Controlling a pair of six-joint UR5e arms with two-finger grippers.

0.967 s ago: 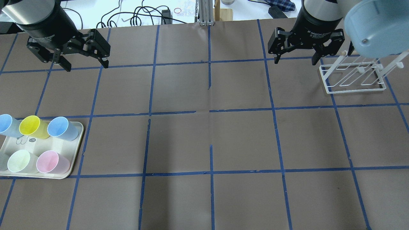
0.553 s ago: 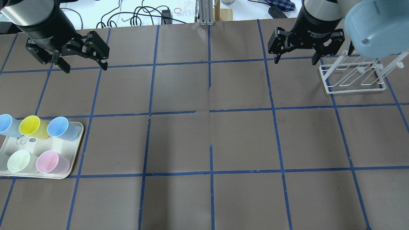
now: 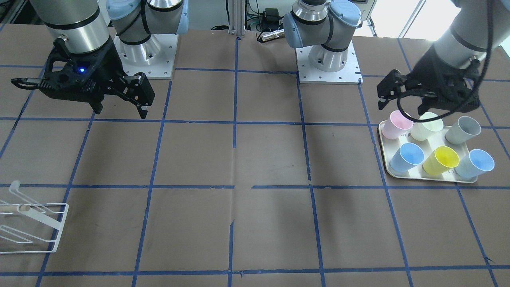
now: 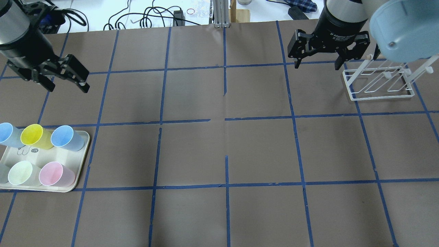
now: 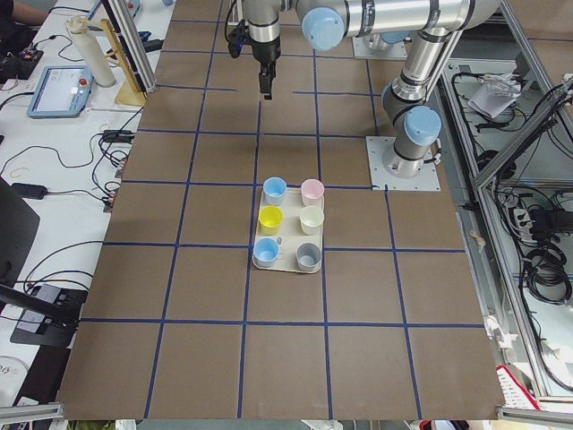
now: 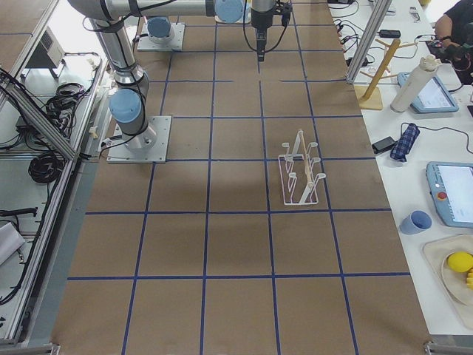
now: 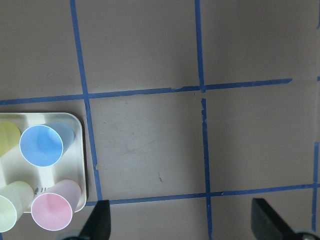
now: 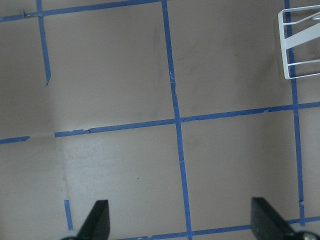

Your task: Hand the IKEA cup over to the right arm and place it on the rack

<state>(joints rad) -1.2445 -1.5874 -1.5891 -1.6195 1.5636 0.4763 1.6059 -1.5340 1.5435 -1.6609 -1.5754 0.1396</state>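
Note:
Two pale sky-blue IKEA cups (image 4: pixel 65 138) (image 4: pixel 7 133) stand upright on the cream tray (image 4: pixel 82 164) at the left edge; they also show in the front view (image 3: pixel 408 155) (image 3: pixel 476 162), and one in the left wrist view (image 7: pixel 42 145). My left gripper (image 4: pixel 68 90) is open and empty, above the table behind the tray; in the front view (image 3: pixel 400 107) it hangs by the pink cup. My right gripper (image 4: pixel 318 66) is open and empty, just left of the white wire rack (image 4: pixel 377 82). The rack stands with nothing on its pegs (image 6: pixel 299 174).
The tray also holds a yellow cup (image 4: pixel 32 136), a pale green cup (image 4: pixel 20 173), a pink cup (image 4: pixel 53 174) and a grey cup (image 3: pixel 464 129). Blue tape lines grid the brown table. A pale blue joint cap (image 4: pixel 404 27) covers part of the rack's top.
My left gripper has moved left and toward the tray, still open. The right gripper, cups and rack have not moved.

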